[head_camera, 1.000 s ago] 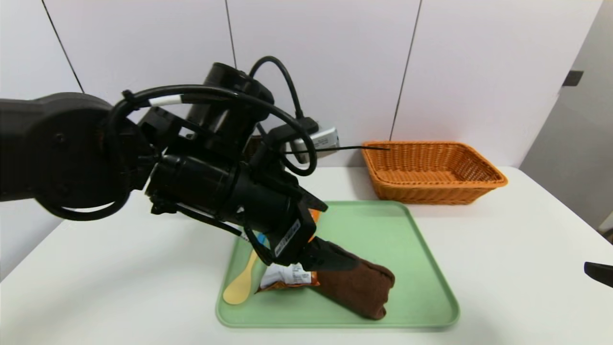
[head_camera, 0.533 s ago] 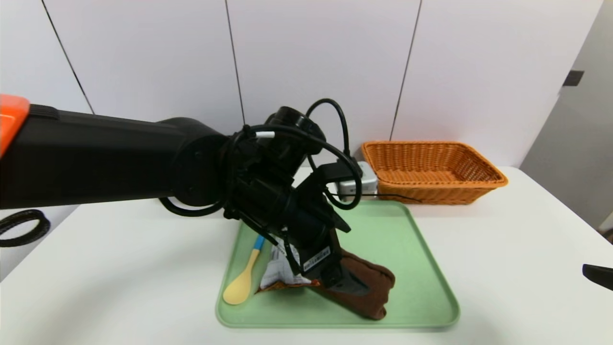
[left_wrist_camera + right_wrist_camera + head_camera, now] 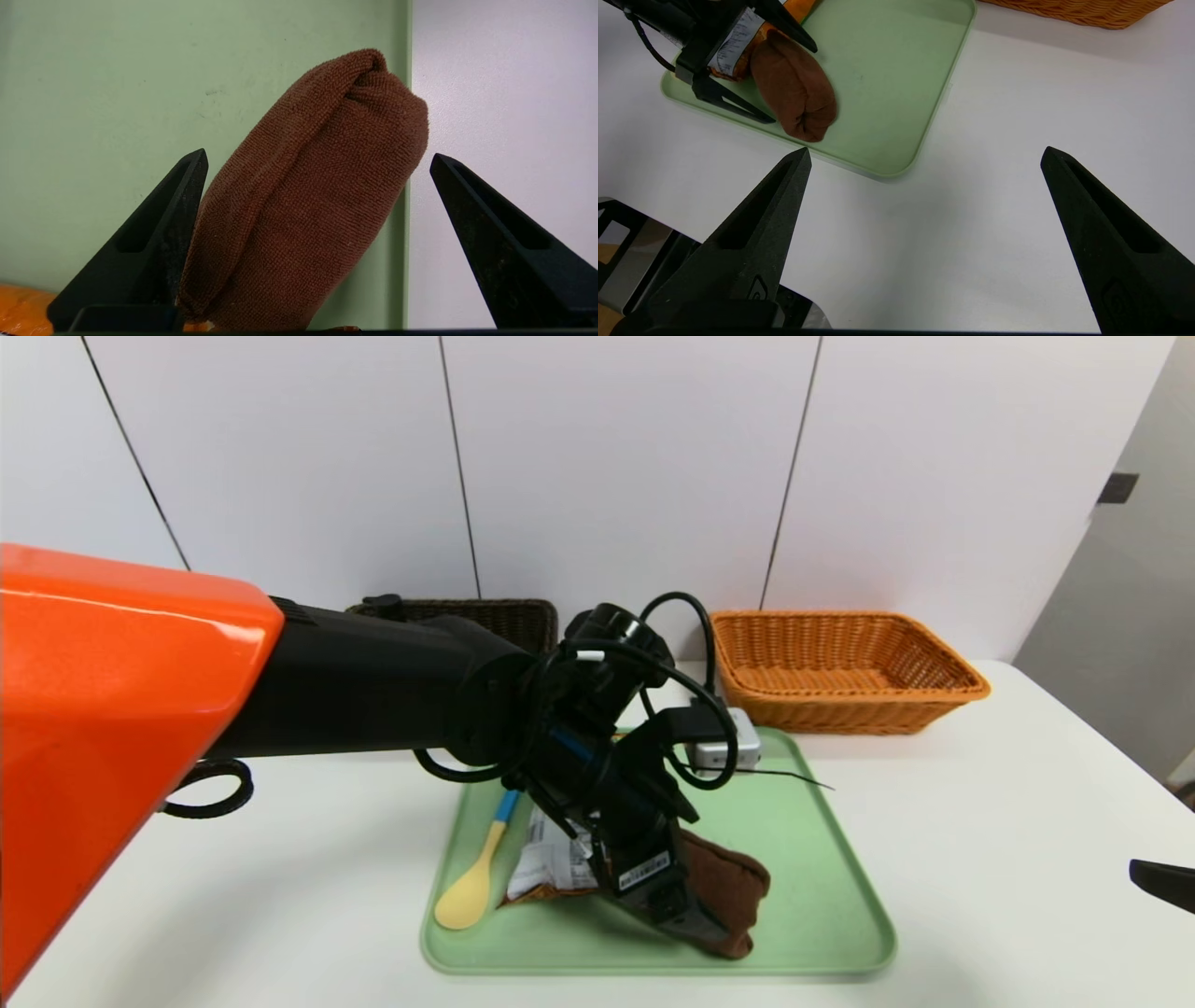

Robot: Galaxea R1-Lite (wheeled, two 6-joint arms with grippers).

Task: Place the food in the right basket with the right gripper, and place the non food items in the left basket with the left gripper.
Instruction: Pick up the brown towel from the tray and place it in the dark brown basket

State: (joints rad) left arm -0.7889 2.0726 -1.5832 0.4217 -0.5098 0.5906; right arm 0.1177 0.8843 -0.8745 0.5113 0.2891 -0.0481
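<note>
On the green tray (image 3: 812, 859) lie a folded brown cloth (image 3: 738, 887), an orange and white snack packet (image 3: 551, 863) and a yellow spoon with a blue handle (image 3: 471, 887). My left gripper (image 3: 705, 907) is down over the cloth, open, one finger on each side of the roll (image 3: 303, 196); neither finger (image 3: 154, 242) squeezes it. The dark brown left basket (image 3: 509, 616) stands at the back behind the arm, and a dark pump top (image 3: 383, 605) shows at its end. The orange-tan right basket (image 3: 840, 667) is at the back right. My right gripper (image 3: 925, 149) hangs open over bare table near the right edge.
The left arm crosses the tray's left half and hides part of the snack packet. A small grey box (image 3: 724, 747) on the arm's cable hangs over the tray's far edge. White table (image 3: 980, 821) runs between the tray and the right gripper.
The left arm has reached forward and down, bringing its open gripper lower around the brown cloth. The dark basket now shows behind it. The right gripper has stayed put.
</note>
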